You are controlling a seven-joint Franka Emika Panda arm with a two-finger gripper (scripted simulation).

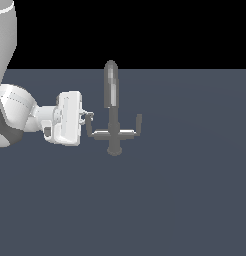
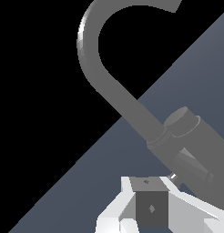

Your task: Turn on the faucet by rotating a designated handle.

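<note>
Grey faucet [image 1: 111,95]: tall spout, crossbar; claw [image 1: 86,116] beside left handle [image 1: 89,127], closure unclear.

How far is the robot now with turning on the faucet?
Done: the gripper has arrived beside the handle of the faucet. In hand: the fingers sit at the peg; contact is unclear. Left: rotating the handle; the crossbar looks level.

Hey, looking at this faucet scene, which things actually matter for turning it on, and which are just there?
Part of the job:
- faucet
- handle, the crossbar peg on the exterior view's left
- tool, beside that peg; open or shut is unclear

Just there:
- right-end peg
- grey floor
</note>
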